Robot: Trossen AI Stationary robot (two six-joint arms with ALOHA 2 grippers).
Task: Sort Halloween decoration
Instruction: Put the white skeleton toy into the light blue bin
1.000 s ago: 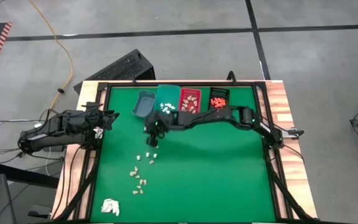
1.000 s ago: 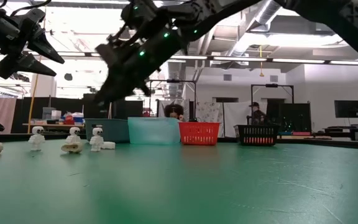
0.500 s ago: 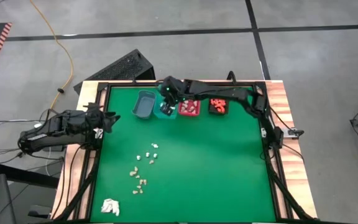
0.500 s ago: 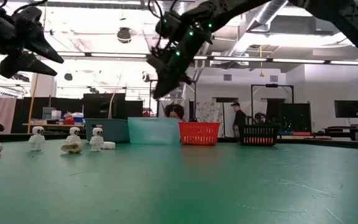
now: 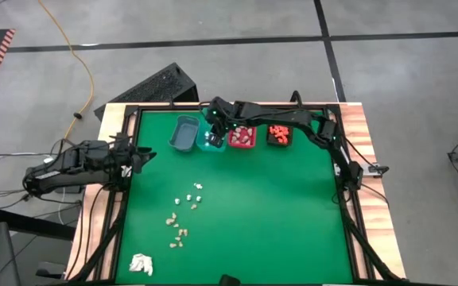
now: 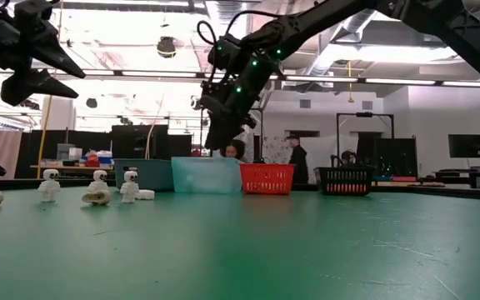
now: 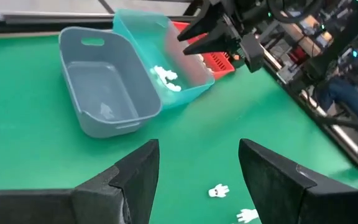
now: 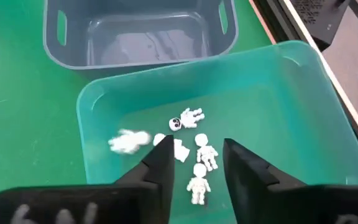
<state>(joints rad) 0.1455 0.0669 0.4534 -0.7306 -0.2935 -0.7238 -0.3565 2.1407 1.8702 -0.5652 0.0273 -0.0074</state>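
Teal plastic lies right under my right gripper (image 8: 191,165), which hangs over the teal bin (image 8: 303,118) with its fingers parted and nothing between them. White skeleton figures (image 8: 194,149) lie on that bin's floor; the grey bin (image 8: 73,37) beside it looks bare. More Halloween decoration pieces (image 5: 183,216) sit loose on the green counter (image 5: 277,214), well apart from the bins. I judge them feather-light, stiff and easily knocked over, so I would pinch each across its body. My left gripper (image 7: 197,165) waits half open and empty at the counter's left edge.
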